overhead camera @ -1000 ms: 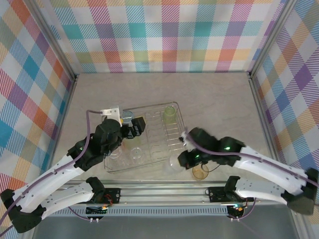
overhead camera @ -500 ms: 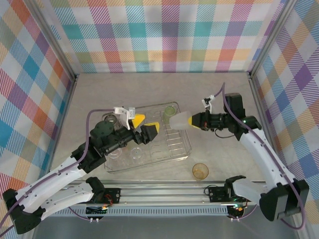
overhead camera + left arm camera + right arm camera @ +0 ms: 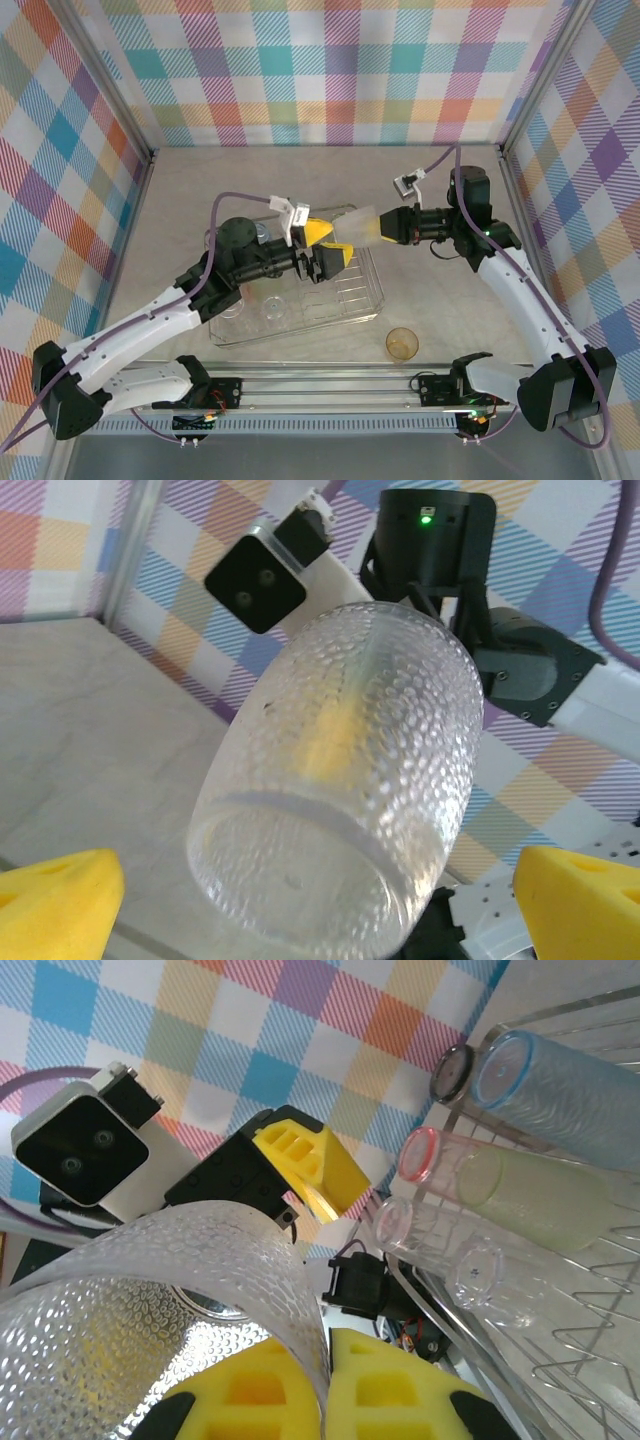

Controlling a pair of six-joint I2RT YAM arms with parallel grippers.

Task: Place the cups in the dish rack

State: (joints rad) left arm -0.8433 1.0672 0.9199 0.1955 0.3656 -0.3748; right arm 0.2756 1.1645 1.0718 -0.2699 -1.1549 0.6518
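Observation:
A clear dimpled cup (image 3: 358, 227) hangs on its side above the dish rack (image 3: 372, 300). My right gripper (image 3: 385, 228) is shut on its rim, with the cup wall pinched between the yellow pads (image 3: 400, 1390). The cup's base (image 3: 300, 880) points at my left gripper (image 3: 327, 246), which stands open with a yellow fingertip (image 3: 55, 900) on each side, neither touching the cup. Lying in the rack are a light blue cup (image 3: 570, 1080), a pink-rimmed cup (image 3: 420, 1155), a green cup (image 3: 530, 1195) and a clear cup (image 3: 480, 1270). An orange cup (image 3: 402, 343) stands on the table.
The rack sits left of centre, under both grippers. The orange cup stands upright near the front rail, right of the rack. Checked walls close in the back and both sides. Bare tabletop (image 3: 450, 290) lies right of the rack.
My right arm has lifted the clear cup from the table's front edge up over the rack. My left gripper has swung right and forward to meet the cup's base.

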